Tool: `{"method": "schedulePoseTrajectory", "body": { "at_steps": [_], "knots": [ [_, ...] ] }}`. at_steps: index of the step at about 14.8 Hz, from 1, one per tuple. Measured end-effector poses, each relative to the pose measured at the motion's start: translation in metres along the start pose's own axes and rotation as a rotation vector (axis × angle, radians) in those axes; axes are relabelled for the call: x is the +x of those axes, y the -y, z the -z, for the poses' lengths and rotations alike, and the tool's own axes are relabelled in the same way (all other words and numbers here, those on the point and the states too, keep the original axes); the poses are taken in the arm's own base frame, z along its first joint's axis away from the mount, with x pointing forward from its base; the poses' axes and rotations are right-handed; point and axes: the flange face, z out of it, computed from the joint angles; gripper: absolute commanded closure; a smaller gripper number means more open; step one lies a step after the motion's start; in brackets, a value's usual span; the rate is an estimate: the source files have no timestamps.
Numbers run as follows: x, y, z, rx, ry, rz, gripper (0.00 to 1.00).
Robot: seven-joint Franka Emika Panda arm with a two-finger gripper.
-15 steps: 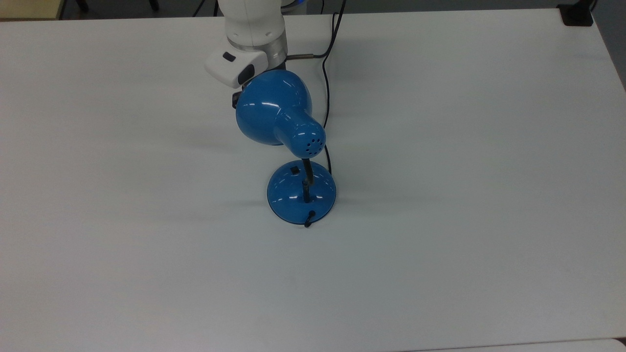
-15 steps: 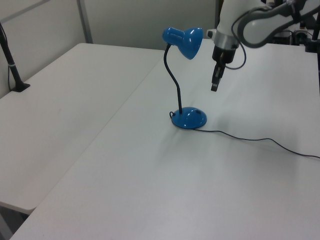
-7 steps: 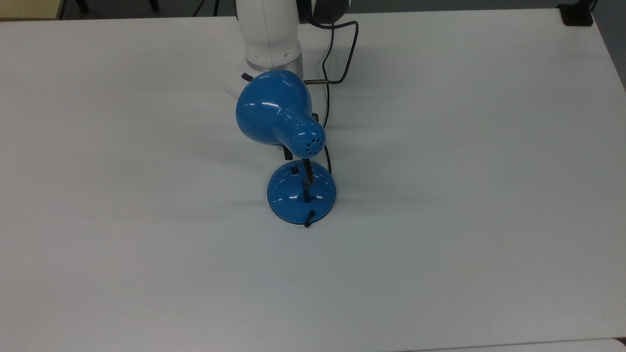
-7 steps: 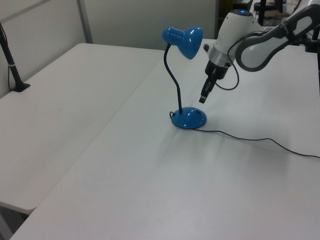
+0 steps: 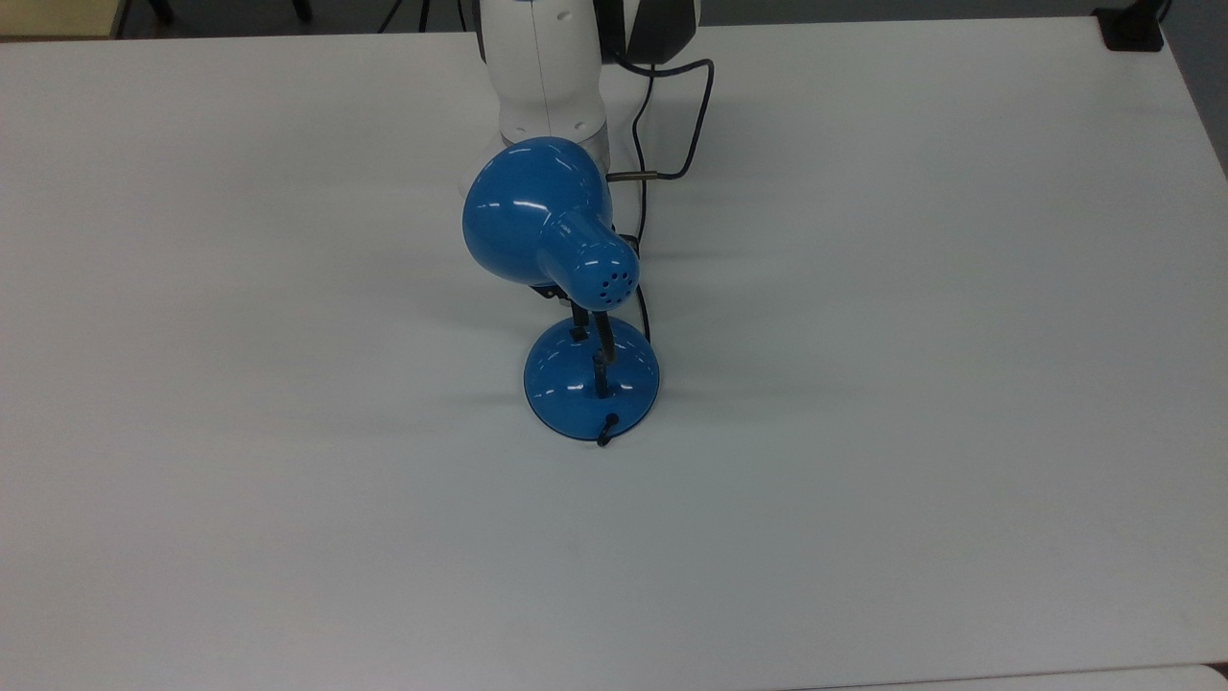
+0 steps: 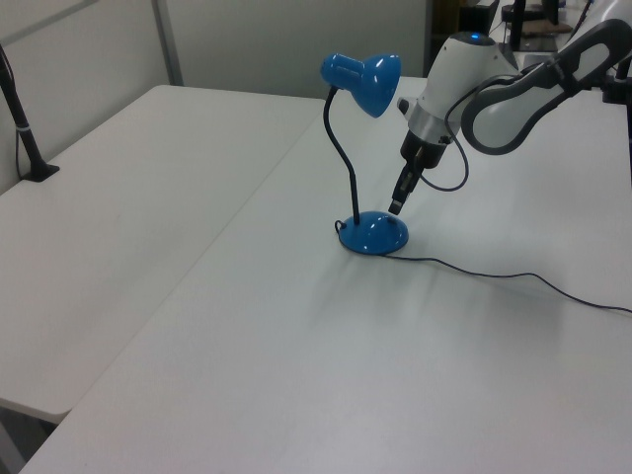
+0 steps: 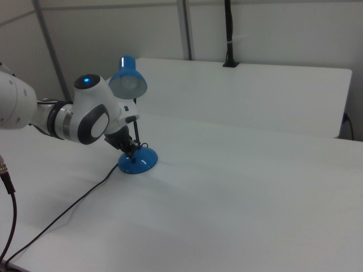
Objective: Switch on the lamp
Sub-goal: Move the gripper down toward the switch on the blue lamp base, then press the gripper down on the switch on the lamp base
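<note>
The lamp [image 5: 576, 288] stands near the middle of the white table [image 5: 911, 384], its blue shade [image 6: 360, 74] high on the black gooseneck [image 6: 343, 158] and its round base [image 6: 373, 232] flat on the tabletop, with the cord [image 6: 513, 278] trailing off to the left view's right. The gripper [image 6: 396, 206] hangs tip-down just above the far side of the base in the top view, where the small switch sits (the shade hides much of the approach there). Its fingers are closed. The shade does not look lit, so the switch probably remains to be pressed. To do this well, the tip should come straight down onto the switch, centred, with a short firm push; pressing off-centre could tip or slide the light base.
</note>
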Motion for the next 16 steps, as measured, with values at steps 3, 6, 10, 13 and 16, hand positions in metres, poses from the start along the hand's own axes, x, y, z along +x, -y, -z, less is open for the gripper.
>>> {"method": "schedulePoseTrajectory", "body": {
  "at_steps": [3,6,10,13,16],
  "knots": [
    [-0.0023,0.0038,-0.0075,0.003,0.011,0.001,1.0],
    [-0.0018,0.0064,-0.0113,0.006,0.015,0.004,1.0],
    [0.0002,0.0062,-0.0136,0.007,0.014,0.001,1.0],
    [0.001,0.0047,-0.0134,0.006,0.012,-0.004,1.0],
    [0.0013,0.0024,-0.0133,0.004,0.012,-0.008,1.0]
  ]
}}
